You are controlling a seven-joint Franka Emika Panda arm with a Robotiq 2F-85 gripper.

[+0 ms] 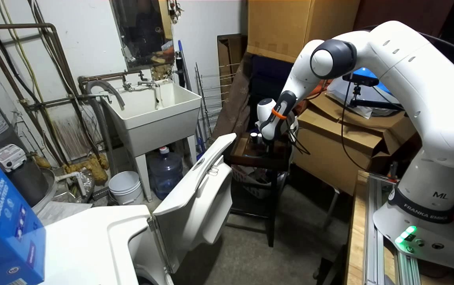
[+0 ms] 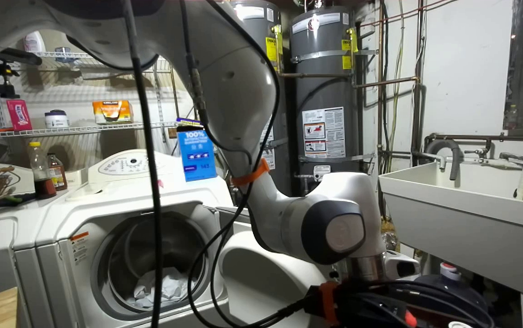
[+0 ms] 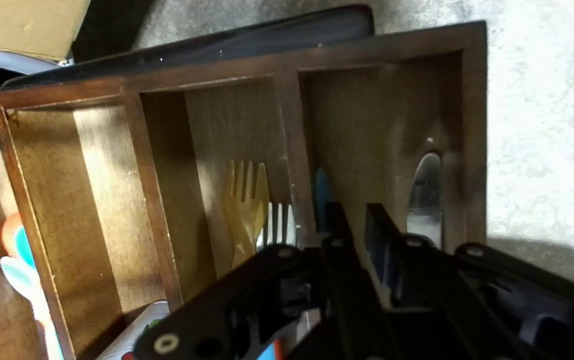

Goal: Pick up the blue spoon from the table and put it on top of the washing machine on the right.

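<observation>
As blue spoon (image 3: 322,192) is exposed at one end only, gripper (image 3: 354,207) is positioned over wooden tray (image 3: 474,140) w/ fingers (image 3: 338,227) parted

1. Orientation. Blue spoon is located in end compt. of wooden tray, per wrist view, just beside divider (image 3: 295,150). Its slim, tapered end is pointed toward top of view; long axis is aligned approx. parallel to divider. Remainder is hidden behind finger on L of view; whether bowl or handle is exposed cannot be determined. Silvery utensil (image 3: 424,200) is laid near opp. wall; yellowish fork (image 3: 246,205) is placed in adj. compt.

2. End effector. Fingers are extended from bottom of view & set apart; compt. floor is visible thru gap. Contact w/ blue spoon cannot be confirmed.

3. Arm pose. In an exterior view, arm (image 1: 428,111) is mounted on bench (image 1: 358,233), arched high, then angled down, w/ wrist set above table (image 1: 273,206) & gripper directed approx. vert. downward.

4. Surroundings. In both exterior views, door (image 1: 213,206) of washing machine (image 1: 80,245) is swung open; blue box (image 1: 9,237) is stood on top.
</observation>
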